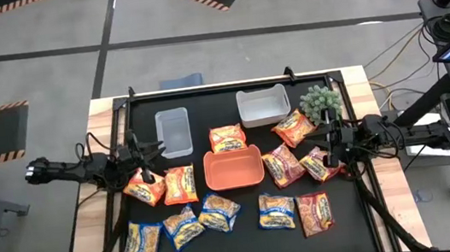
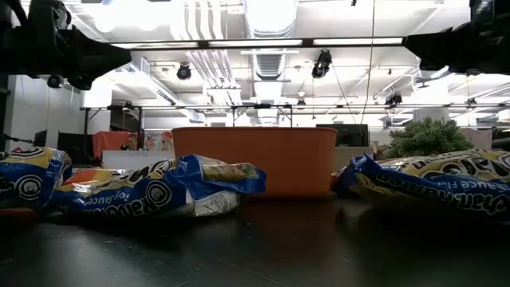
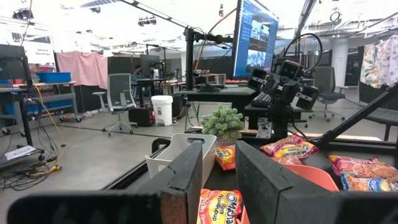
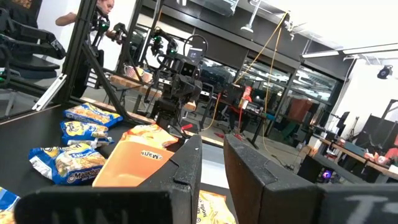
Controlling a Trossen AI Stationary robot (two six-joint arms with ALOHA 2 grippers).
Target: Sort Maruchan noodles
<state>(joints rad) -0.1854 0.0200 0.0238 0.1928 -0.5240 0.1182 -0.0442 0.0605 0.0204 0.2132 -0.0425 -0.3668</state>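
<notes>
The noodles (image 1: 217, 197) lie scattered on the black table (image 1: 248, 244) around the orange bin (image 1: 234, 168); blue packets read "Maruchan". The left gripper (image 1: 144, 150) and right gripper (image 1: 332, 140) hover with a narrow gap between the fingers, grasping nothing.

Bright overhead strip lights (image 2: 263, 41), glare on the ceiling, dim blurred foreground on the dark table (image 2: 255, 247).
</notes>
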